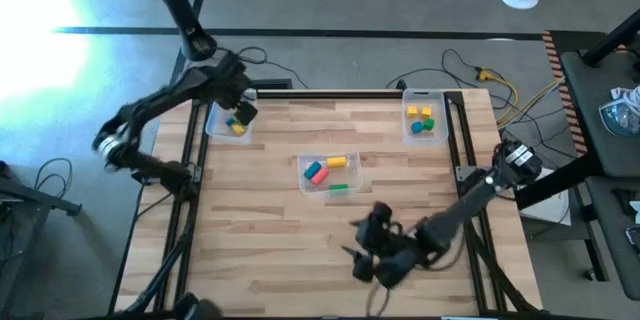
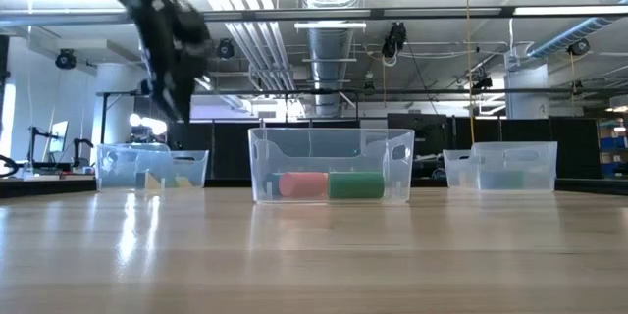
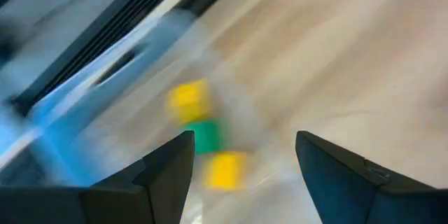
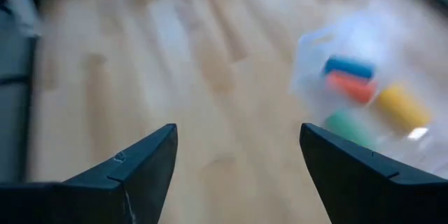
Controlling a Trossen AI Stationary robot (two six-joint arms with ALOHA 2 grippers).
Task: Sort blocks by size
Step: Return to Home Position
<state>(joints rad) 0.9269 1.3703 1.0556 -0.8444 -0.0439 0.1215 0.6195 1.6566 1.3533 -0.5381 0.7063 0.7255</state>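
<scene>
High view puts all the blocks (image 1: 330,164) in three clear bins: four in the centre bin (image 1: 302,185), four in the upper-right bin (image 1: 424,96), and at least three in the upper-left bin (image 1: 213,130). Over that one hovers the left gripper (image 3: 243,140), spread and empty. The right gripper (image 4: 238,131), at lower centre, is likewise spread and empty. The blocks look light, rigid and slick, probably best pinched across opposite sides.

Industrial lab: exposed ceiling ducts (image 2: 329,44), loose floor cables (image 1: 478,72).

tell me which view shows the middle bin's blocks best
The right wrist view: all four blocks in the middle bin show close up. The high view shows them farther off; the low view only two; the left wrist none.
</scene>
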